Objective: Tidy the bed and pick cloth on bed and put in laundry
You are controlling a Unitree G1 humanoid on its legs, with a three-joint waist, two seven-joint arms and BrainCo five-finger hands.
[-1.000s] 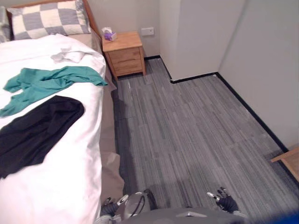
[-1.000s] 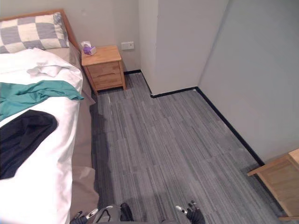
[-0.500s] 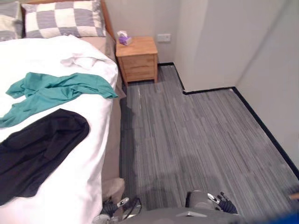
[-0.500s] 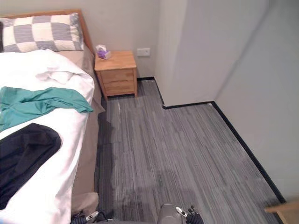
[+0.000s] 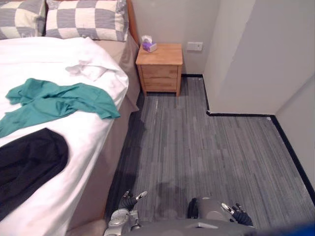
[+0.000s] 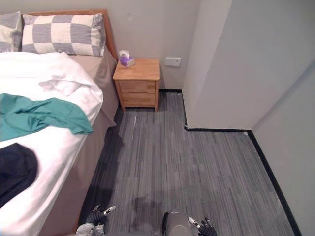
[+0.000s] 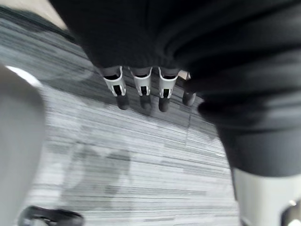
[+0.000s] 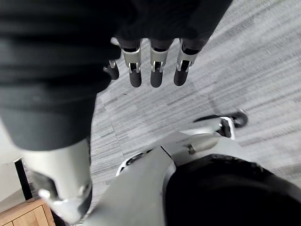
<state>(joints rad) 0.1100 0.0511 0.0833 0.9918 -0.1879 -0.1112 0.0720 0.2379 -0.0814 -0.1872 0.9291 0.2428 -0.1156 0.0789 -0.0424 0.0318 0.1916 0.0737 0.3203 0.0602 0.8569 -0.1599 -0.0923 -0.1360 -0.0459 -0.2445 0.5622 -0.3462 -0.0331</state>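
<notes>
My view has swung round beside the bed [image 5: 93, 142]; the teal cloth [image 5: 59, 101] and black cloth [image 5: 27, 164] lie untouched on it. Left robot hand [image 5: 130, 200] and right robot hand [image 5: 239, 216] hang empty, fingers straight; pickup not yet begun.

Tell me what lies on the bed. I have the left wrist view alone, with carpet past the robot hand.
Observer: In the left eye view, a teal cloth lies crumpled across the white bed.
Operator: Anything else to collect?
Observer: A black cloth lies on the bed too, nearer the robot than the teal cloth.
Operator: Is the other arm busy?
Observer: No. The right robot hand hangs open above the floor, holding nothing.
</notes>
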